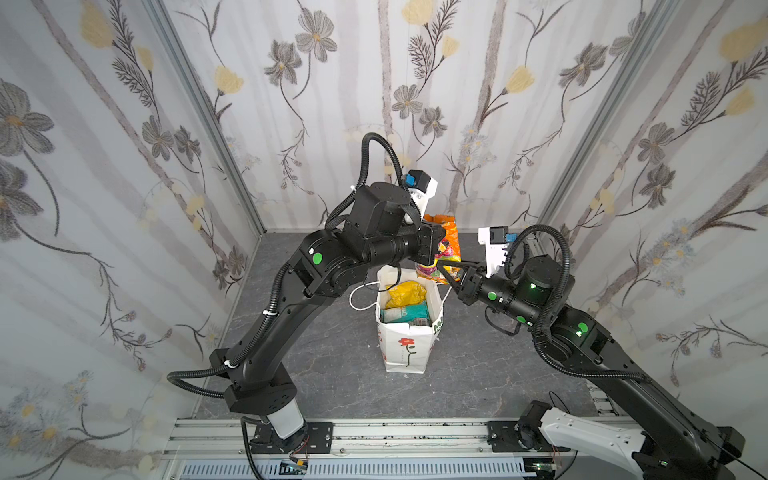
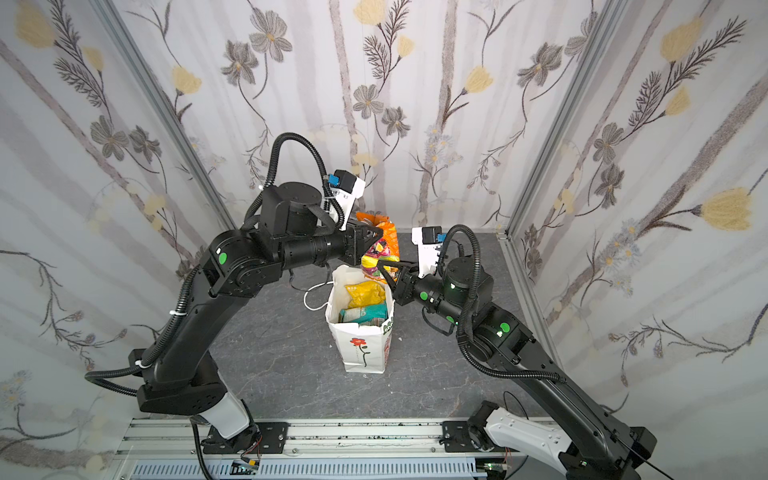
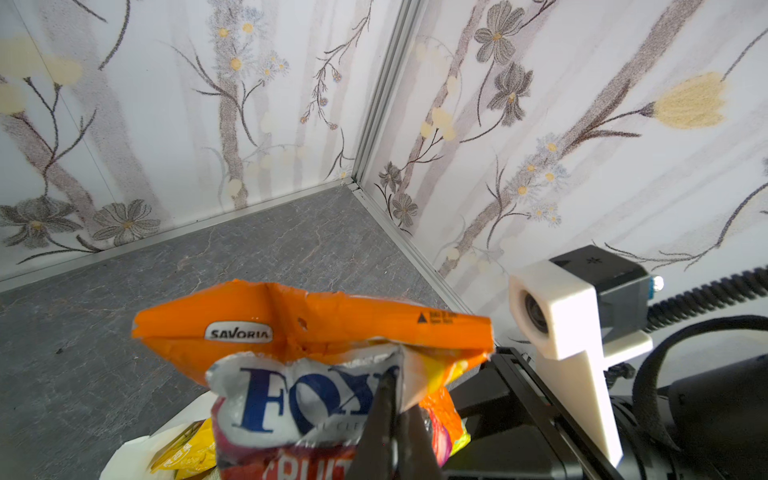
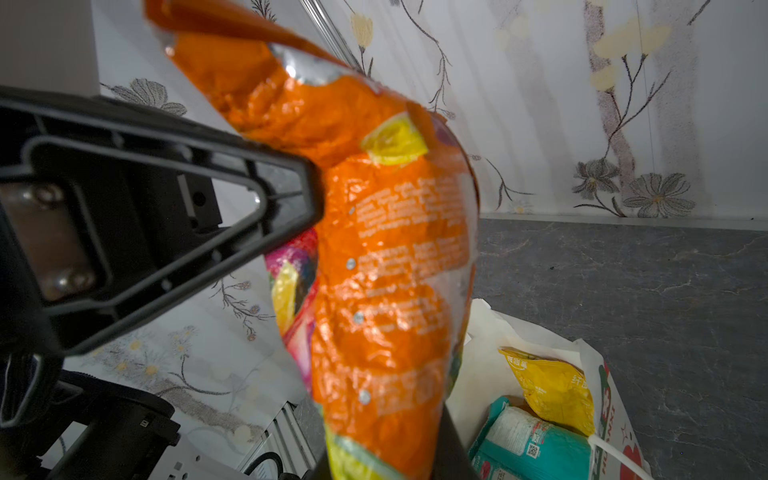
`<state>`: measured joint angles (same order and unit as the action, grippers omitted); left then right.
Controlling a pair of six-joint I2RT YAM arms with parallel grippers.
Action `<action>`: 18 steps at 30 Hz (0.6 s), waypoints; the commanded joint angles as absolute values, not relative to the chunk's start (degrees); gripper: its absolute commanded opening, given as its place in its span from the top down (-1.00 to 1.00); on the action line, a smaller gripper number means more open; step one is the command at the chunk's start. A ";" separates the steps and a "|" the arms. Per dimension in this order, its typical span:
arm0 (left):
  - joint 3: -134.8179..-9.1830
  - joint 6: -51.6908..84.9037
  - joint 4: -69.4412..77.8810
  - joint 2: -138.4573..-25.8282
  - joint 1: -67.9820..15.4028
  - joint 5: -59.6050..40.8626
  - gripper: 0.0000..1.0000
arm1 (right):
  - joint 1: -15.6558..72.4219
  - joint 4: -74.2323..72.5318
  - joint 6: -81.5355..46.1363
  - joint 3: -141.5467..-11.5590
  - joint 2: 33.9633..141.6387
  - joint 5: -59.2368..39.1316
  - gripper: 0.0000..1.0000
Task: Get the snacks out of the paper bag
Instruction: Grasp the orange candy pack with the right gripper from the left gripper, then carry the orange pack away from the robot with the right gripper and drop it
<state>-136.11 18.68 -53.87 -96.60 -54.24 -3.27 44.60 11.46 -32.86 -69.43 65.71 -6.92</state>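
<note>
I'm seeing the left gripper (image 3: 392, 411) pinching shut on the top end of the orange-pink packet (image 1: 446, 237), and the right gripper (image 1: 441, 267) clamping its lower half from the right. The packet is hanging long axis vertical, just above the paper bag (image 1: 405, 349) back rim, between both arms. I'm judging a handover, left releasing next. I'm counting one packet out and two showing inside, the yellow packet (image 1: 407, 291) and the teal packet (image 1: 405, 312); anything deeper is hidden.
</note>
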 commanded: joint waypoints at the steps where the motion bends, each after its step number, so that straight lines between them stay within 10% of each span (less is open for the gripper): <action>1: -136.52 19.07 -51.51 -96.41 -54.37 -3.69 0.87 | 44.61 7.29 -33.47 -69.25 65.32 -6.97 0.78; 18: -115.24 6.49 -39.92 -78.82 -55.11 -8.52 -0.65 | 26.82 5.67 -39.36 -72.13 66.93 -23.29 1.00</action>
